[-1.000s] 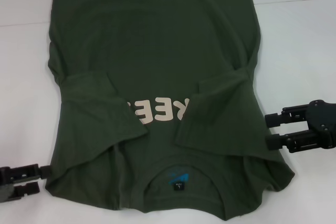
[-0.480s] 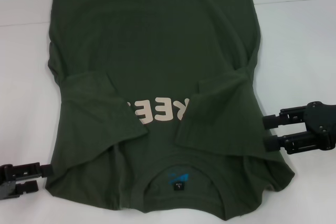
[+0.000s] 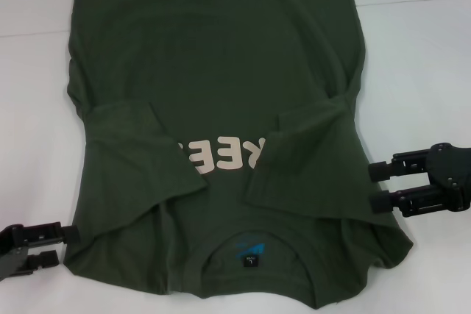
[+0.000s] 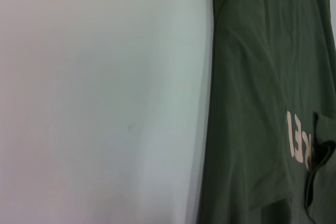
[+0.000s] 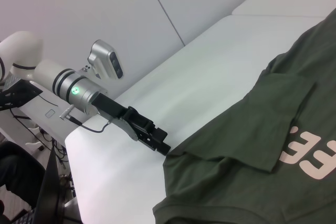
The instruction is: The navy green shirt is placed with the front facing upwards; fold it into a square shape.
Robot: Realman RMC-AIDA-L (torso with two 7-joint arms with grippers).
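The navy green shirt (image 3: 213,101) lies face-up on the white bench (image 3: 419,56), sleeves folded inward; left claw (image 3: 68,245) and right claw (image 3: 377,185), both parted, flank its shoulders and may pinch unevenly, skewing the fold.

We see left gripper (image 5: 157,141): black, two long slim fingers (image 3: 44,233), blocky linked base. Behind it, silver-and-white round wrist (image 5: 68,85), green light glowing, grey camera box (image 5: 107,61) on top, thin black cable (image 5: 92,127) below. Right gripper (image 3: 379,185): black too, paired fingers, possibly small screws on knuckle.
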